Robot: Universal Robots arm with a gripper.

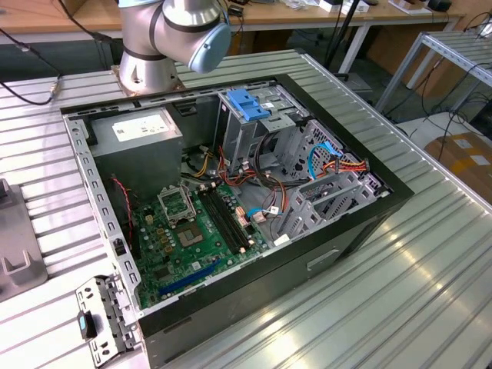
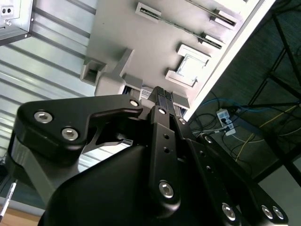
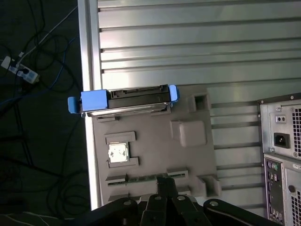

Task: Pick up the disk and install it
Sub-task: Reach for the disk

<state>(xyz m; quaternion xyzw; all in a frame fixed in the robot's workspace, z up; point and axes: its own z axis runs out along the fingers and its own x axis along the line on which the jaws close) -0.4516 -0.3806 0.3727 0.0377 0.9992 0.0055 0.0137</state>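
Ribbed silver metal tabletop (image 1: 415,261) — bright glare patches lie along its ridges in the exterior view. Behind its far edge, wooden desks (image 1: 92,15) on white legs run across the room. The floor (image 1: 369,73) is dark. At the exterior view's right stand a second metal-frame table (image 1: 461,48) and a cardboard box (image 1: 465,154). In the first wrist view, loose cables (image 3: 44,89) and a power strip (image 3: 21,71) lie on the floor beyond the tabletop's edge.

The ribbed metal table (image 1: 400,277) carries an open computer case (image 1: 346,247), a grey tray (image 3: 155,117) and a bracket (image 1: 104,315).
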